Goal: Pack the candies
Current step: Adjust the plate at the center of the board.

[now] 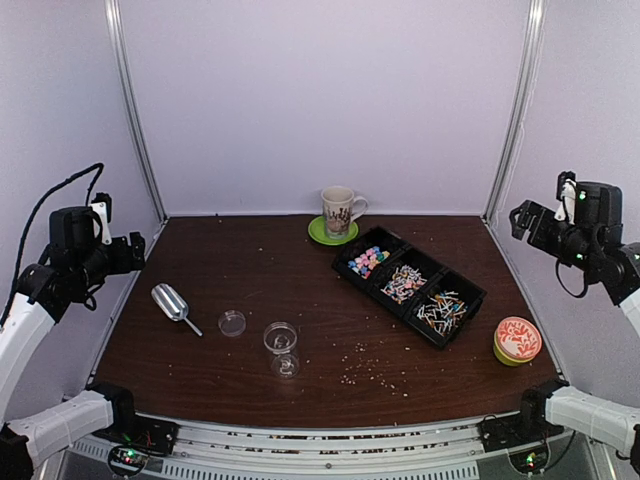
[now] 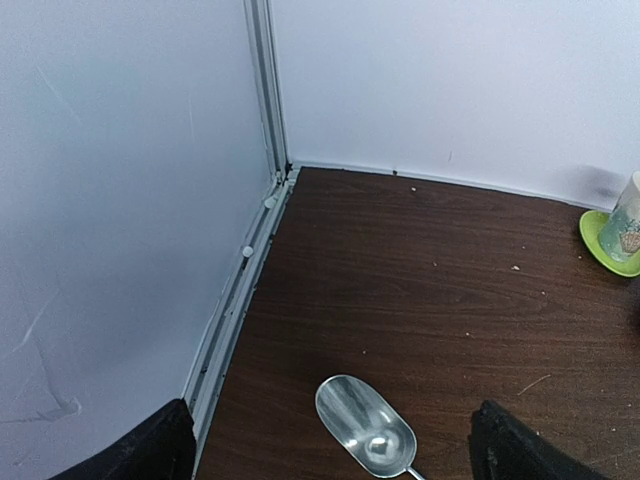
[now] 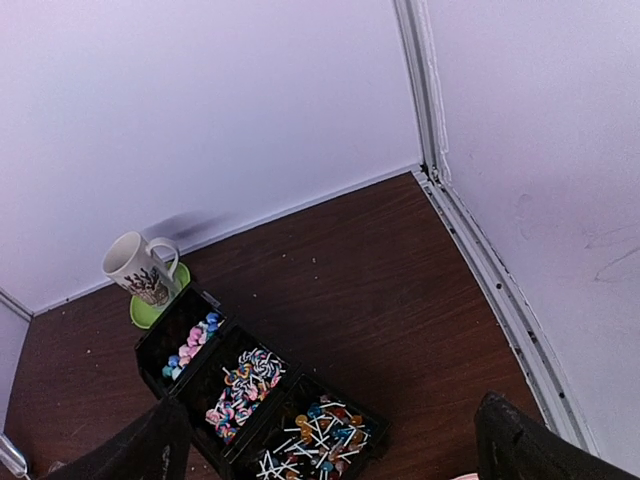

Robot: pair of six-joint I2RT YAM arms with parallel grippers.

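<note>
Sitting sorted in a black tray (image 1: pixel 437 263) right of the table's middle, the candies (image 1: pixel 405 284) fill its three compartments.
Pastel pieces lie far-left, wrapped swirls in the middle, sticks near-right. A mug (image 1: pixel 339 210) stands just beyond the tray; an orange tin (image 1: pixel 517 340) sits near right; a clear jar (image 1: pixel 281 344), a small lid (image 1: pixel 232 323) and a scoop (image 1: pixel 171 303) lie to the left. Both claws, left (image 2: pixel 333 440) and right (image 3: pixel 330 435), hang released with fingers spread, grasping nothing.

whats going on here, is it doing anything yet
Nothing is being handled. Both arms are raised at either side, with the left tool and right tool open and empty. The candies sit sorted in a black tray. A scoop, an open jar and a clear lid lie untouched.
</note>
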